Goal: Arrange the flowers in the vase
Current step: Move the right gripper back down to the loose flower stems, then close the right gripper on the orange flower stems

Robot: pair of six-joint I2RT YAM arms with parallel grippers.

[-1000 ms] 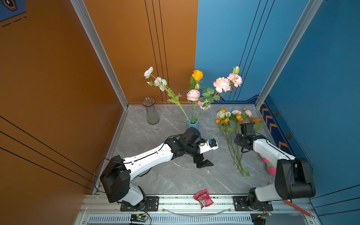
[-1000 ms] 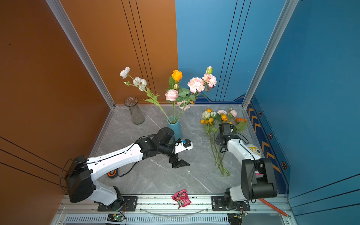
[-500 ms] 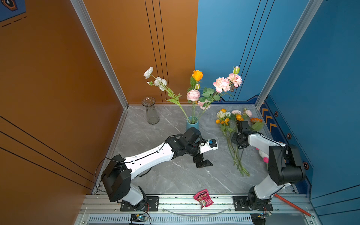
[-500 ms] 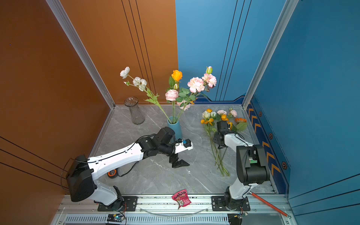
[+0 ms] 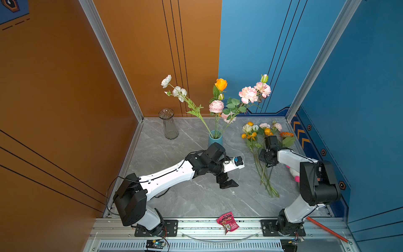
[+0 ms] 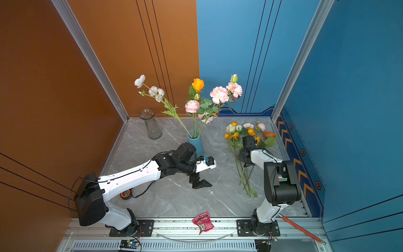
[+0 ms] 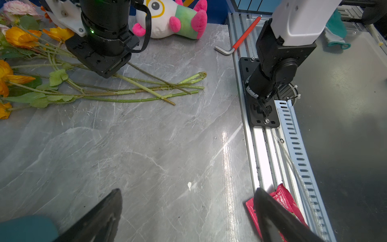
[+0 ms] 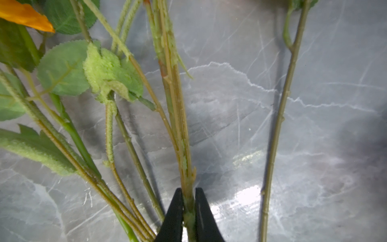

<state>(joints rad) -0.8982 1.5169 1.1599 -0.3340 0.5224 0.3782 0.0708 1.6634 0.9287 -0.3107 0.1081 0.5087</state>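
Down on grey marble (image 5: 196,203) under orange-blue walls (image 5: 152,54), right gripper (image 8: 189,191) pinches perhaps 1 stem (image 8: 184,146); left gripper (image 7: 188,191) gapes.

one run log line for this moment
right gripper: fingers shut on green stem on table | left gripper: open, empty, above table | blue vase: holds flowers | glass vase: empty

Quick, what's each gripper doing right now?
The left gripper is open, empty.
The right gripper is closed on a flower stem.
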